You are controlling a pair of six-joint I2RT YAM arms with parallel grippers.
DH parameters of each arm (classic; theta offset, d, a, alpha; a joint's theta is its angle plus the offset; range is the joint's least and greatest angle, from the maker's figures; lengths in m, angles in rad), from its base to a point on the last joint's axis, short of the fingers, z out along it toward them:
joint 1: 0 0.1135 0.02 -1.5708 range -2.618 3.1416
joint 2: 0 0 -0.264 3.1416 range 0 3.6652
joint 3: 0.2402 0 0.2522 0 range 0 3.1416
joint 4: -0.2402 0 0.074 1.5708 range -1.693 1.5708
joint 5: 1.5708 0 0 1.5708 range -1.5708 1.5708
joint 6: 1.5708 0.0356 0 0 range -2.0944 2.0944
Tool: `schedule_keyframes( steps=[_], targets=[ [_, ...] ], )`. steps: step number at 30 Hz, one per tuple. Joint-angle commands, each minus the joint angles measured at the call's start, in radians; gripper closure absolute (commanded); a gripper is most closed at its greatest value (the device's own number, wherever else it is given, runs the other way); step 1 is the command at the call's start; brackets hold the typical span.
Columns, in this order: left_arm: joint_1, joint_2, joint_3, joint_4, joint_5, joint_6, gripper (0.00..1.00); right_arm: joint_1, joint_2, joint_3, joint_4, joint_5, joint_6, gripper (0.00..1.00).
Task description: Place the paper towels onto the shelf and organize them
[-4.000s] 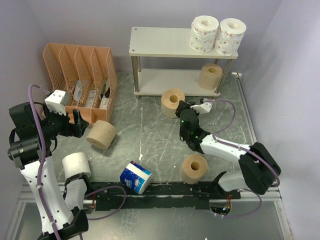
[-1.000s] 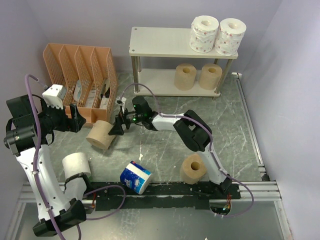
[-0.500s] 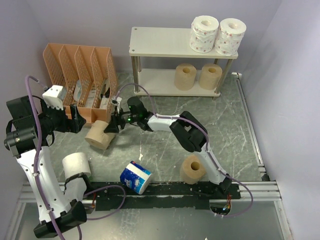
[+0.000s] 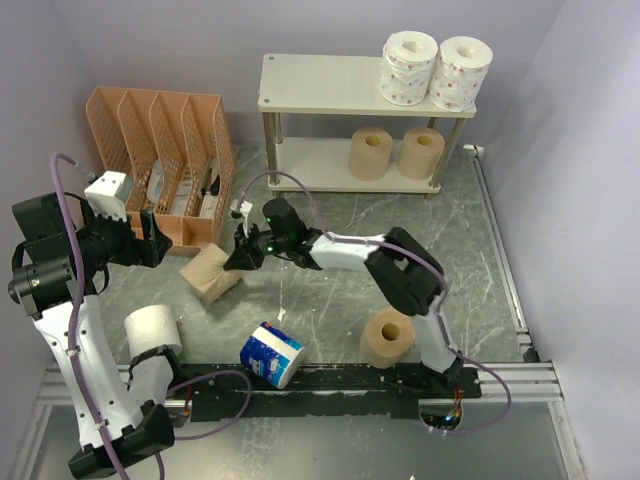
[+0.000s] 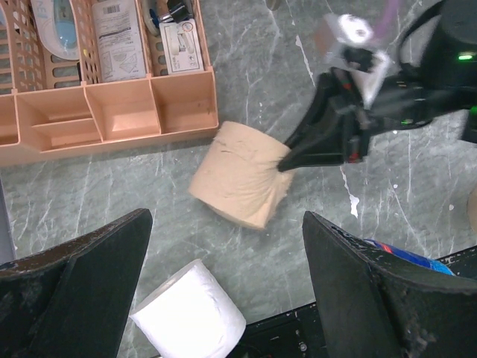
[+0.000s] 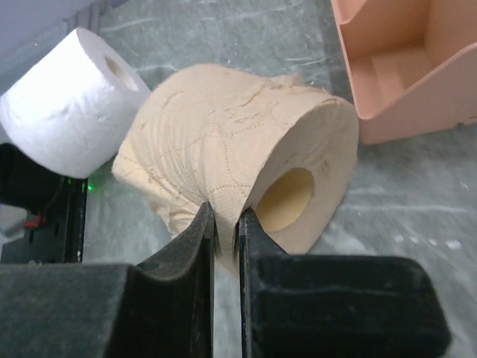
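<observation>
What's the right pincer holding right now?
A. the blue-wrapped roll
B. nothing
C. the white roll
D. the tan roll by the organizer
D: in the right wrist view the right pincer is closed on the wall of the tan roll, which is pinched between its fingers.

Robot lab test cell, plain lavender enclosure walls [image 4: 590, 150], marble-patterned tabletop [image 4: 330, 290]

The claw [image 6: 226, 222] pinches the wall of a tan roll [image 6: 223, 142], one finger at the rim of its hollow core. A white roll [image 6: 59, 104] lies just beyond on the grey desk [image 6: 223, 30], and an orange organizer [image 6: 402, 82] stands at the upper right.
</observation>
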Motion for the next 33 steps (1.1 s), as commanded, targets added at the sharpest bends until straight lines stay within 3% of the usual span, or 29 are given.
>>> schedule_keyframes(
  steps=[1, 8, 12, 18, 26, 33],
  targets=[
    [0.009, -0.009, -0.003, 0.008, 0.006, -0.003, 0.06, 0.047, -0.283, -0.039, -0.238, 0.227, -0.329, 1.0],
    [0.009, -0.004, 0.0, 0.004, 0.012, 0.001, 0.06, 0.114, -0.492, -0.019, -0.522, 0.696, -0.685, 1.0],
    [0.01, -0.013, 0.0, 0.003, 0.013, 0.002, 0.06, 0.126, -0.517, -0.044, -0.54, 0.976, -0.861, 1.0],
    [0.009, -0.023, 0.002, 0.002, 0.021, 0.005, 0.06, 0.12, -0.43, -0.02, -0.503, 1.29, -1.043, 1.0],
    [0.009, -0.04, 0.002, 0.002, 0.028, 0.008, 0.06, 0.025, -0.36, 0.004, -0.381, 1.31, -1.111, 1.0],
    [0.009, -0.06, -0.001, 0.007, 0.004, -0.003, 0.06, -0.139, -0.27, 0.121, -0.352, 1.235, -1.129, 1.0]
  ],
)
